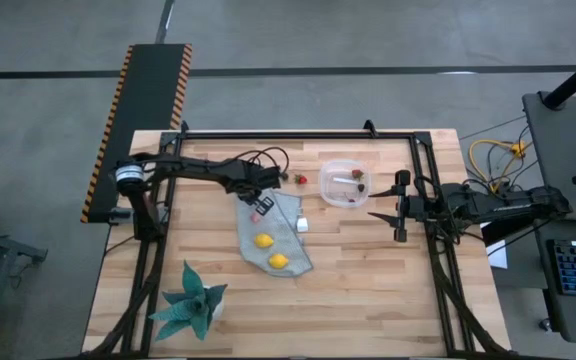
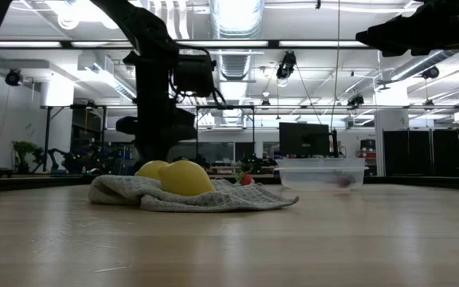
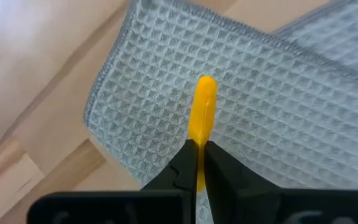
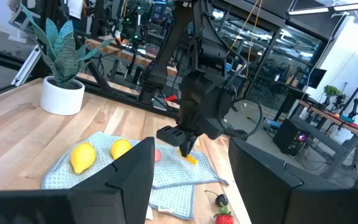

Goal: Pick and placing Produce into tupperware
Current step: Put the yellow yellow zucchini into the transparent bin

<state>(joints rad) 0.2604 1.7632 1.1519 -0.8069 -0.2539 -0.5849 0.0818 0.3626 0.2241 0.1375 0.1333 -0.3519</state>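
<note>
The clear tupperware [image 1: 346, 183] stands right of the grey-blue cloth [image 1: 273, 235], toward its far end, with small dark and red pieces inside. Two yellow lemons [image 1: 263, 240] [image 1: 279, 261] lie on the cloth. A pink piece [image 4: 157, 154] lies on the cloth beside my left gripper [image 1: 259, 206], which hovers over the cloth's far left corner, shut on the yellow-orange stick [image 3: 202, 112]. A red strawberry piece [image 1: 301, 179] rests on the table left of the tupperware. My right gripper [image 1: 400, 210] waits open, right of the tupperware. My left gripper pinches the yellow-orange stick by one end [image 3: 198, 148] between its two fingertips [image 3: 182, 167], coming from above and pointing down. The fingers lie along the stick, whose free end [image 4: 190, 158] juts out below them, just over the cloth. Whether it touches the cloth cannot be told.
A small white cube [image 1: 302, 225] sits at the cloth's right edge. A teal spiky plant [image 1: 193, 305] in a white pot stands near the table's near left corner. A dark frame runs along the table's far, left and right sides. Bare wood lies near of the tupperware.
</note>
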